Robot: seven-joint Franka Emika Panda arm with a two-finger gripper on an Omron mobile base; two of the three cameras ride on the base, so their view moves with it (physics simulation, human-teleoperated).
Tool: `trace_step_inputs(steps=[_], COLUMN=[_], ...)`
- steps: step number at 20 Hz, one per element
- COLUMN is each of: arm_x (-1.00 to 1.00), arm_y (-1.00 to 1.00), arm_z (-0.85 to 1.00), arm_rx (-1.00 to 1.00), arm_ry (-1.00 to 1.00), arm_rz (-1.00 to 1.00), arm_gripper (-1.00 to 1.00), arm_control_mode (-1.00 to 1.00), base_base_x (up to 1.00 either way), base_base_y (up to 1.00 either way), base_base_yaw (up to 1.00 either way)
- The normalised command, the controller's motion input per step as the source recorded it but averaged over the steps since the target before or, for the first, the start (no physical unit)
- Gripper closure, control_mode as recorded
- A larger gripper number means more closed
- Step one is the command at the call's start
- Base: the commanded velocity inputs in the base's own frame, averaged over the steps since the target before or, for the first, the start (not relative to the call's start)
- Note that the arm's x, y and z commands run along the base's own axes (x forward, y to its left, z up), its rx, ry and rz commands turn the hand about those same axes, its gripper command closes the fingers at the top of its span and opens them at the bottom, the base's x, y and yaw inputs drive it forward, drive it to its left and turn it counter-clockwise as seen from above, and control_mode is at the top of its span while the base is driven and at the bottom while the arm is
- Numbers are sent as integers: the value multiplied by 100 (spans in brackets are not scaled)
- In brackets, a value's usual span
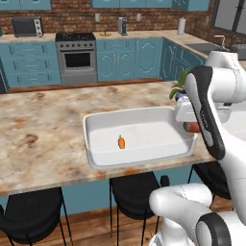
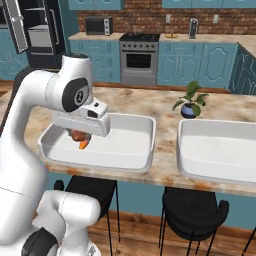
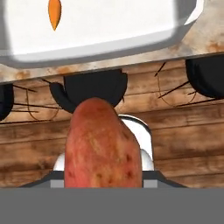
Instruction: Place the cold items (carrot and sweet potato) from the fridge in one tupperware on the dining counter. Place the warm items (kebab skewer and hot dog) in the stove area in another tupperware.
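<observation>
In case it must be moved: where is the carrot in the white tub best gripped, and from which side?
Grip the carrot across its thicker middle, coming straight down from above. It lies flat and alone on the floor of the tupperware, well away from the walls, so the jaws should have room to close across its narrow width rather than along its tapered length.
</observation>
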Motion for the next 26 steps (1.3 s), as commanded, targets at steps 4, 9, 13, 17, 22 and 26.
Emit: trace_step_inputs(steps=[4,9,13,17,22,26], arm_x=[100,100,73,69,65,35], arm_y=[12,14,1,-1,-4,0], arm_z=[-21,-67,-81,-61,-8,-6], arm_rx=[-4,-14,-17,-7,5,6], arm_ry=[0,-9,-16,-6,17,13], arm_rz=[-6,-8,-11,-3,0,0], arm_gripper=[100,100,100,100,100,100], arm_control_mode=[-100,-100,-100,-100,-100,-100], base_base_x=[0,0,0,0,0,0], base_base_y=[0,0,0,0,0,0], base_base_yaw=[0,0,0,0,0,0])
